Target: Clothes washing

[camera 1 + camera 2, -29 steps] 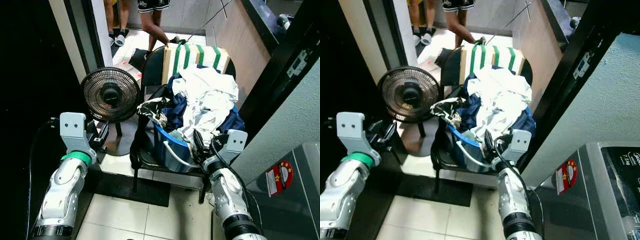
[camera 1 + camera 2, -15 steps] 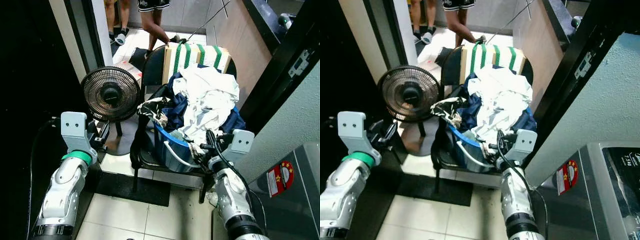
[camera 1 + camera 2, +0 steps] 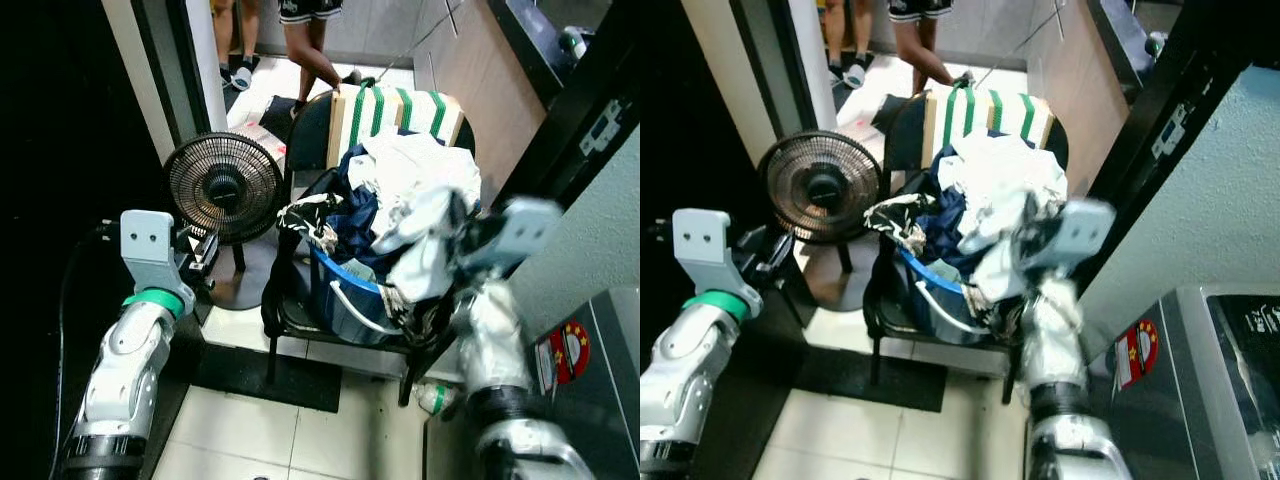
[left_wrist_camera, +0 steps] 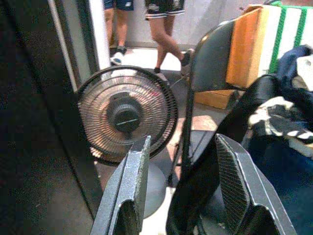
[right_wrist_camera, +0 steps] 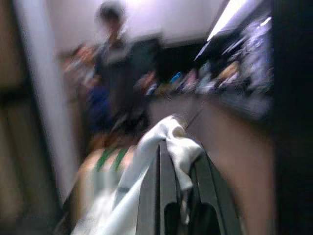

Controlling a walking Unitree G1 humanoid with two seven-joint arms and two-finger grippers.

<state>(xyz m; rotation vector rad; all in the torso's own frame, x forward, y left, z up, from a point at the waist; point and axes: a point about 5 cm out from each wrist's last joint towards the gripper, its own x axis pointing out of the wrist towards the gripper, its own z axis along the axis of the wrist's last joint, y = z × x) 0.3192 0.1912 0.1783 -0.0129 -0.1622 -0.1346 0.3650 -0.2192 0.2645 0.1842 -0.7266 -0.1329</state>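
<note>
A blue laundry basket (image 3: 338, 292) heaped with white and navy clothes (image 3: 420, 172) stands on a black chair (image 3: 285, 310). My right gripper (image 3: 462, 232) is raised over the basket's near right side and blurred by motion. It is shut on a white garment (image 3: 424, 250), which hangs from it above the pile. In the right wrist view the white cloth (image 5: 168, 139) is pinched between the fingers (image 5: 157, 181). My left gripper (image 4: 183, 181) is open and holds nothing, low to the left of the chair, pointing at the fan.
A black floor fan (image 3: 224, 187) stands left of the chair. A green-striped box (image 3: 395, 108) leans on the chair back. A person's legs (image 3: 305, 40) are in the doorway beyond. A washing machine (image 3: 600, 380) is at the near right, and a bottle (image 3: 432, 398) lies on the floor.
My right gripper has risen from the basket's front rim, pulling the white garment up with it. The left arm has barely moved.
</note>
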